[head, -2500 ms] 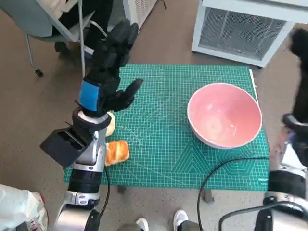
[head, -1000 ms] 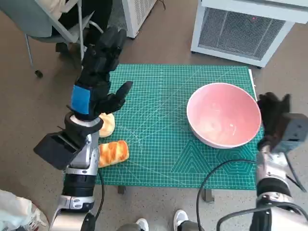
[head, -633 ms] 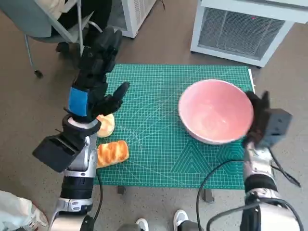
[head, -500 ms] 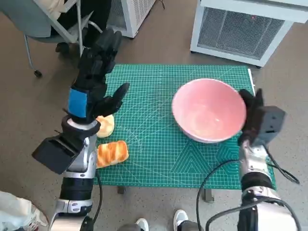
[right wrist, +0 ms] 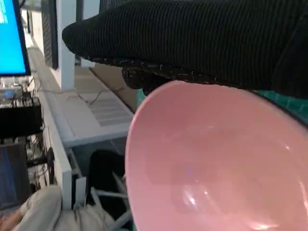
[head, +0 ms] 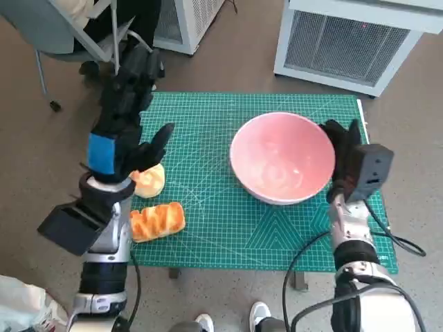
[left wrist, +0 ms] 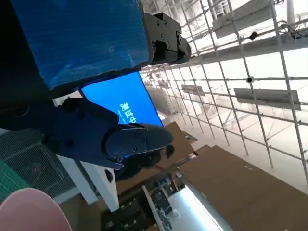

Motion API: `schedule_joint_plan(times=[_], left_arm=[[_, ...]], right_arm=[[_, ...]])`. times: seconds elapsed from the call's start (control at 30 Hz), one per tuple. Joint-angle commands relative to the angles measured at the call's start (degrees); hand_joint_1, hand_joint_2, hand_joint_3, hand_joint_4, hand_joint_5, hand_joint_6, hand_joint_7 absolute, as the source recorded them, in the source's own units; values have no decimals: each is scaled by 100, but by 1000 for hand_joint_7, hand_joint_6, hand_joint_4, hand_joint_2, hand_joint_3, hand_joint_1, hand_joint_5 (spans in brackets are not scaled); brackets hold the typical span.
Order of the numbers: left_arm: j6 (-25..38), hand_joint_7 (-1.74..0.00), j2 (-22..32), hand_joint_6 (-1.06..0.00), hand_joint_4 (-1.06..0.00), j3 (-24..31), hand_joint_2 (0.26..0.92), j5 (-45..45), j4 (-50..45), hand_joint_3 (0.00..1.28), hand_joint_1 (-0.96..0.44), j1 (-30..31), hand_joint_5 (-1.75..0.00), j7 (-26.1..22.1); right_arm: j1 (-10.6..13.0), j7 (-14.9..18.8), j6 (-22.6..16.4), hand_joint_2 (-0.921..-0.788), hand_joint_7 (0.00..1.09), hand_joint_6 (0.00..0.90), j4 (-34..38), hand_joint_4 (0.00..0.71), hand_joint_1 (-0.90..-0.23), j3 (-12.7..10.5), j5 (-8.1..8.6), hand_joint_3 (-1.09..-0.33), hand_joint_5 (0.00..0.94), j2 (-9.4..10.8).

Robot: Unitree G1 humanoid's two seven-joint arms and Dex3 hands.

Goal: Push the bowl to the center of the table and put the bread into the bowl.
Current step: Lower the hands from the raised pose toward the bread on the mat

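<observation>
The right hand [head: 340, 149] presses flat against the far side of the pink bowl [head: 282, 156], away from the left hand. It holds nothing; it is placed there to shove the bowl toward the middle of the green mat [head: 221, 117]. From its own camera the glove lies right along the bowl's rim, touching it. The bowl sits just beside this hand and looks close to the middle of the table, so the push seems nearly done. The left hand [head: 123, 117] is held up high with its fingers spread wide, holding nothing, I think waiting for its turn. Just under it lie the breads. There is one bowl, and two breads: a long striped loaf [head: 158, 220] and a round bun [head: 149, 181].
</observation>
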Motion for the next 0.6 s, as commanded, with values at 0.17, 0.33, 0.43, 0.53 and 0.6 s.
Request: schedule_joint_plan(times=[0.17,0.33,0.43,0.53,0.6], left_arm=[[-20,-162,97,-239,-222,94,921,69,-130,381,-517,165,-2,109],[-1,-150,134,-248,-222,133,921,74,-166,379,-514,233,-2,137],[0,-144,146,-254,-224,154,921,88,-191,378,-511,274,-2,161],[6,-140,160,-267,-229,166,921,84,-248,377,-511,341,-4,166],[-13,-138,204,-274,-231,178,921,88,-285,376,-512,407,-5,147]], right_arm=[[-196,49,373,-921,72,248,114,223,-449,-89,29,-837,4,323],[-274,6,473,-921,71,254,127,230,-449,-47,-63,-837,7,402],[-315,-20,538,-921,70,257,134,237,-442,-5,-120,-838,9,402],[-346,-32,570,-921,67,257,133,240,-435,46,-170,-839,9,372],[-364,-41,565,-921,66,257,125,240,-435,48,-189,-839,8,345]])
